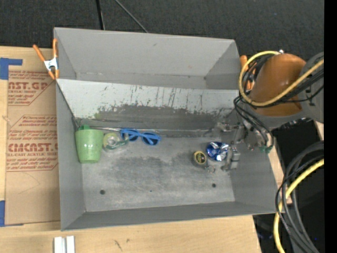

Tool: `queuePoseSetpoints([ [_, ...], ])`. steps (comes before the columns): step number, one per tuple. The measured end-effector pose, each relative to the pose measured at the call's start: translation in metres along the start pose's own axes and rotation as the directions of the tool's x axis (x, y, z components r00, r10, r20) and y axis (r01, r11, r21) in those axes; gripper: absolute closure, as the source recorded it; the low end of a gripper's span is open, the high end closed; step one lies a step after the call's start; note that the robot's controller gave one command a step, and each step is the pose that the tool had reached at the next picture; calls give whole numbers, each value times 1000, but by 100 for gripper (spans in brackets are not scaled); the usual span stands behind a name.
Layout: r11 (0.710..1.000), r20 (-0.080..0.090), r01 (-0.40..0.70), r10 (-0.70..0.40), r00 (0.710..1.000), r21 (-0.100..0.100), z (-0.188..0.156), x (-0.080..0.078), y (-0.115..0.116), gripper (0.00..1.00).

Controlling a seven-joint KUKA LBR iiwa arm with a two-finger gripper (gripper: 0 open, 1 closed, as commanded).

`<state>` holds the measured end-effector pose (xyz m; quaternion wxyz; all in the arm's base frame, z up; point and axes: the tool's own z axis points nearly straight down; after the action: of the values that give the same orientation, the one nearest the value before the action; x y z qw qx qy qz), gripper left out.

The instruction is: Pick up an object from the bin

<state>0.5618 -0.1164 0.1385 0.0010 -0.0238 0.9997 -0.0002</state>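
Camera view: gripper hanging low at right side of bin, just beside blue-and-white crumpled thing, probably lining up for pick; open or closed, cannot tell. Gold-and-black round thing lying just left. Green cup and blue sunglasses sitting well apart, not crowding approach.

Red print on cardboard, left of frame: "CAST.GP", repeated lower with small red lines under it. Rest unreadable.
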Motion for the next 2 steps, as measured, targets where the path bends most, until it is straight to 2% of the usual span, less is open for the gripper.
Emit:
queuePoseSetpoints([
  [1, 996, -5, 89, -89, 996, -2, 73, -18, -17, 0],
  [2, 996, 0, 88, -88, 996, 0, 69, -19, -17, 100],
])
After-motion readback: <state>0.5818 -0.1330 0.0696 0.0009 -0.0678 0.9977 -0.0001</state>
